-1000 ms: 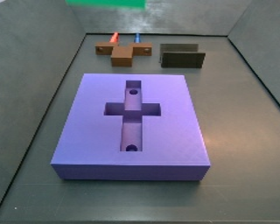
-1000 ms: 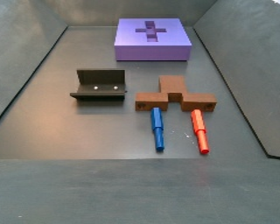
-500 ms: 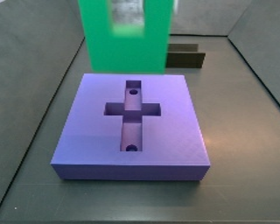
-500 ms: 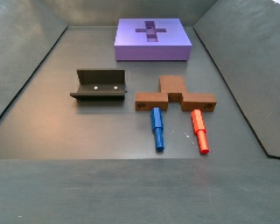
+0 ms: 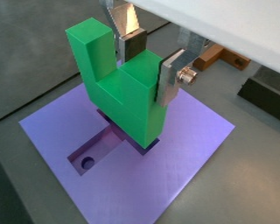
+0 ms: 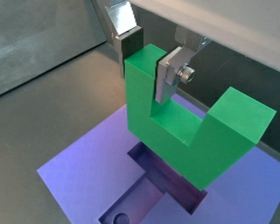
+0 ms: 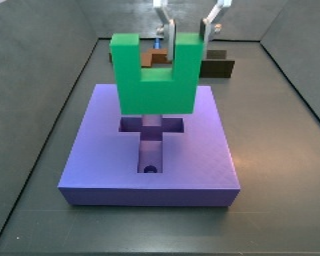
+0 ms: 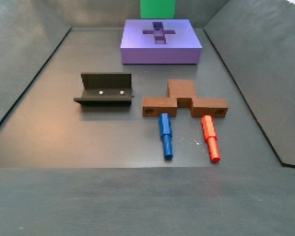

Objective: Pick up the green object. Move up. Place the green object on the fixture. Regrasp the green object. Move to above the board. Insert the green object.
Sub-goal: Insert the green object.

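We find the pincer (image 5: pixel 149 59) clamped on the green object (image 5: pixel 122 86), prongs up, hanging above the board (image 7: pixel 190 160) over its cross-shaped recess (image 7: pixel 151 126) — the insertion step, we judge. Next: a straight descent, the piece's base squared to the recess.

Sat inside a dull grey box. Had a flat, dark grey floor (image 8: pixel 64 129), matte and faintly mottled. Met sloping grey walls (image 7: pixel 36 50) along thin black seams (image 8: pixel 27 88). Was lit softly and evenly.

Green object (image 5: pixel 122 92) in claw (image 5: pixel 152 59)
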